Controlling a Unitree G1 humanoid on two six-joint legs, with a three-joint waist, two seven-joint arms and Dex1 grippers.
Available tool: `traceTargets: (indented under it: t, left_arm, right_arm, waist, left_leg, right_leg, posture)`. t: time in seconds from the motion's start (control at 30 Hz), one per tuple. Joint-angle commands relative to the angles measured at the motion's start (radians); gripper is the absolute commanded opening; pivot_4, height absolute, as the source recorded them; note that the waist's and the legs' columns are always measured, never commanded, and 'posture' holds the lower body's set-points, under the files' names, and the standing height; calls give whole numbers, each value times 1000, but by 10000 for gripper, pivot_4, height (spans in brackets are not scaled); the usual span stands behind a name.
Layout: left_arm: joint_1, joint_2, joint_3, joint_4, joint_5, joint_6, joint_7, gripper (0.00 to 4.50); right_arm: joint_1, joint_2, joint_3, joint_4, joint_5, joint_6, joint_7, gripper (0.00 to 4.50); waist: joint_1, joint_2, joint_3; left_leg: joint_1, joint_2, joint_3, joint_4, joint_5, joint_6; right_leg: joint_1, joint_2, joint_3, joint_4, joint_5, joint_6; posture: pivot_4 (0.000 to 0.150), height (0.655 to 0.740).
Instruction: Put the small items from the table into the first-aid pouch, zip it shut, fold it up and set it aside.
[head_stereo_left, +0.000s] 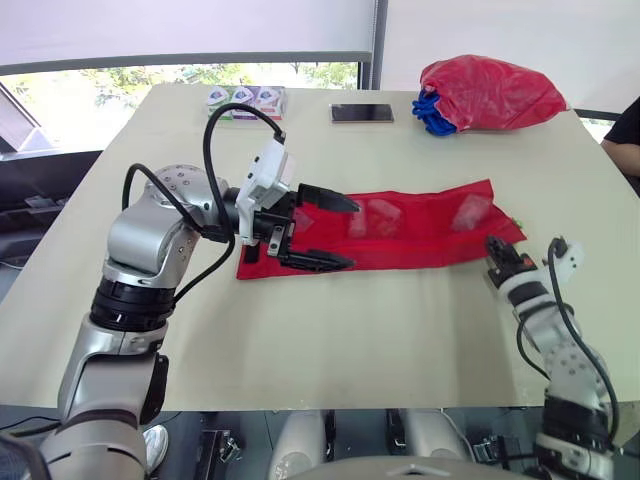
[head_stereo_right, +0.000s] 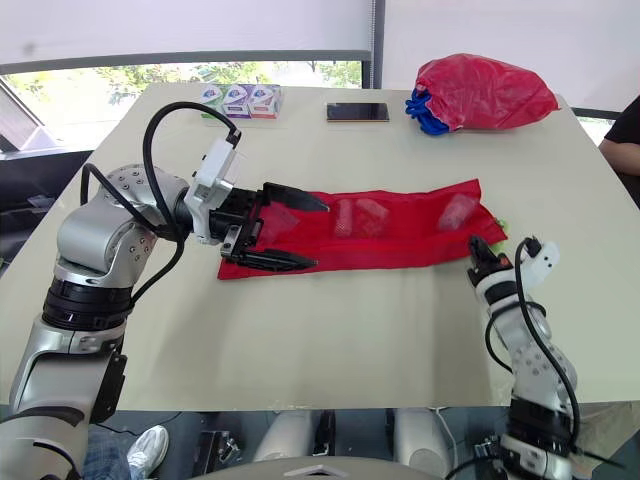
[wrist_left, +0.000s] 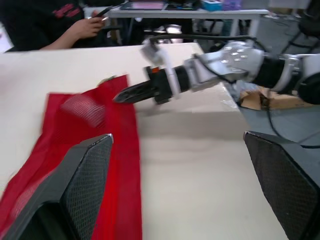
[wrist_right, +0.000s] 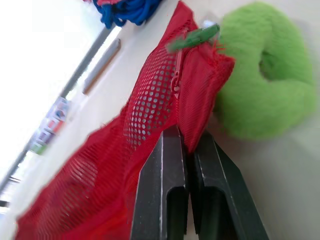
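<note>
The beige table (head_stereo_left: 400, 340) carries the red mesh first-aid pouch (head_stereo_left: 420, 235), long axis spanning both grippers. The left gripper (head_stereo_left: 352, 233) gapes over one end; the right gripper (wrist_right: 189, 145) is closed, apparently pinching the opposite corner.

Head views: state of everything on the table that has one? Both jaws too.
red mesh pouch: unfolded, laid flat, pale items inside.
left gripper: jaws open, over the pouch's left end.
right gripper: jaws shut, apparently pinching the pouch's right edge.
green plush ring: outside the pouch, beside its right end.
phone: lying flat, screen dark.
red bag: bunched up.
</note>
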Motion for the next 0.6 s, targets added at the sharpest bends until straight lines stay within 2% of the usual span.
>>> traceTargets:
  t: [0.03, 0.2, 0.3, 0.43, 0.6]
  left_arm:
    - [-34, -1, 24, 4, 2, 4, 39, 45000]
    - [-35, 4, 21, 13, 2, 0, 43, 45000]
    - [-36, 7, 20, 18, 3, -4, 39, 45000]
    - [-40, 12, 22, 32, 8, -16, 28, 45000]
    - [-43, 24, 34, 37, 9, -20, 24, 45000]
  right_arm:
    - [99, -9, 6, -192, -3, -4, -10, 174]
    - [260, -66, 8, -372, -26, -5, 27, 174]
    - [318, -142, -54, -427, -45, -31, 77, 174]
    - [343, -290, -120, -476, -124, -77, 176, 174]
    - [318, -436, -101, -542, -193, -96, 286, 174]
  waist:
    - [1, 0, 0]
    - [1, 1, 0]
    - [1, 2, 0]
    - [2, 4, 1]
    - [1, 4, 0]
  left_leg:
    - [0, 0, 0, 0, 0, 0]
    - [1, 0, 0, 0, 0, 0]
    - [1, 0, 1, 2, 0, 0]
    - [0, -1, 1, 2, 0, 0]
    - [1, -1, 0, 3, 0, 0]
  right_leg:
    - [0, 0, 0, 0, 0, 0]
    - [0, 0, 0, 0, 0, 0]
    - [0, 0, 1, 0, -1, 0]
    - [1, 0, 1, 0, -2, 0]
    - [1, 2, 2, 1, -3, 3]
  posture:
    - [1500, 7400]
    - [1500, 7400]
    - [1500, 7400]
    - [1500, 7400]
    - [1500, 7400]
